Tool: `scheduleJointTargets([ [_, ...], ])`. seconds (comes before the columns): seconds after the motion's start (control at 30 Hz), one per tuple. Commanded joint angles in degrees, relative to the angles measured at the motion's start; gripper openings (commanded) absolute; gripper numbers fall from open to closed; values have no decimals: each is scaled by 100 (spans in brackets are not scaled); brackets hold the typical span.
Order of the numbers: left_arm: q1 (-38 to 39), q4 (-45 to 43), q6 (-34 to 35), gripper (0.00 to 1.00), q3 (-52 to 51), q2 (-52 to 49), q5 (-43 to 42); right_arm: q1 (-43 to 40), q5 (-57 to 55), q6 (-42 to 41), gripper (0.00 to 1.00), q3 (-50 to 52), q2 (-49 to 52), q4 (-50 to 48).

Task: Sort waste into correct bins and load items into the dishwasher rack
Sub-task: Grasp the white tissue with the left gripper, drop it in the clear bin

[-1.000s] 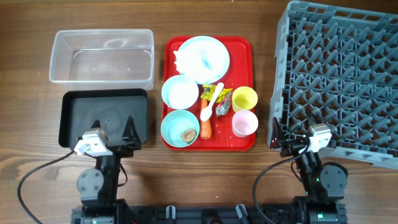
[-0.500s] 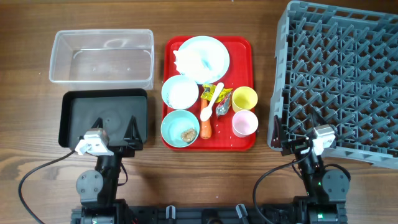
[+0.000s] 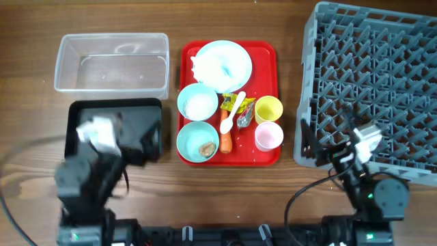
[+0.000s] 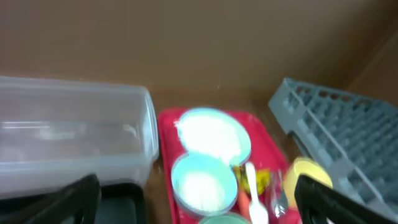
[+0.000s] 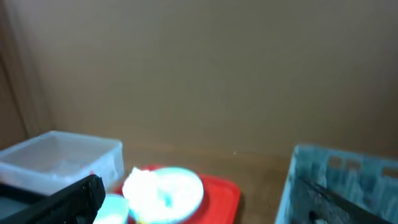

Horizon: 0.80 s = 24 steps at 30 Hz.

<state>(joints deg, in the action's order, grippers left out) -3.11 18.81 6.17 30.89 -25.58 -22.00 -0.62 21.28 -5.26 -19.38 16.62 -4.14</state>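
Both my grippers hang released and grasp nothing: the left gripper (image 4: 196,200) hovers over the shallow black rectangular tray (image 3: 76,116), left of the flat red tray (image 3: 274,53). The right gripper (image 3: 328,139) sits right of the red tray, at the near corner of the large grey pegged plastic dishwasher rack (image 3: 369,75). My left arm is a blur from overhead, so I can't place its tips finely.

Nothing is sorted yet. The clear rectangular plastic tub (image 3: 113,36), far-left of the red tray, looks empty. On the red tray everything crowds together, and that's the danger:

- The crumpled white napkin (image 3: 205,65) lies on the pale blue round plate (image 3: 235,58) at the far end. Pinch too deep and I likely drag the plate along.
- The white plastic spoon (image 3: 234,109) lies across the red and yellow snack wrappers (image 3: 247,106), beside the orange carrot piece (image 3: 226,141). Grabbing a wrapper could flick the spoon off.
- The 2 pale blue bowls, the rice one (image 3: 198,102) and the one with the brownish food lump (image 3: 205,147), nearly touch. Tipping 1 may spill onto the wood.
- The small yellow cup (image 3: 268,108) and small pink cup (image 3: 269,135) stand just beside each other on the red tray's right side, so wide jaws could topple the neighbour.
- My right fingers could catch the rack's pegs.
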Motion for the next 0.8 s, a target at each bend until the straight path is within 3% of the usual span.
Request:
scheduleJointTargets([
  [0.0, -37, 1104, -883, 100, 2404, -1996, -48, 24, 555, 79, 100, -1517, 1274, 732],
  [0.13, 280, 3123, -901, 100, 5582, -4535, 227, 24, 581, 142, 100, -3639, 3029, 2736],
  [0.27, 1609, 4507, -1102, 100, 8196, -7114, 1711, 24, 577, 826, 100, -4863, 4437, 4092],
  [0.37, 2549, 4076, -1102, 100, 8360, -8658, 1904, 24, 581, 802, 100, -4861, 5012, 4509],
  [0.53, 2968, 3670, -1021, 100, 8360, -9733, 1504, 24, 555, 828, 100, -4859, 5455, 5149],
  [0.63, 2924, 3530, -321, 100, 8360, -10417, 1947, 24, 555, 828, 100, -4854, 5600, 5158],
  [0.77, 2909, 3381, 527, 87, 8354, -10959, 2472, 24, 555, 826, 100, -4854, 5615, 5169],
])
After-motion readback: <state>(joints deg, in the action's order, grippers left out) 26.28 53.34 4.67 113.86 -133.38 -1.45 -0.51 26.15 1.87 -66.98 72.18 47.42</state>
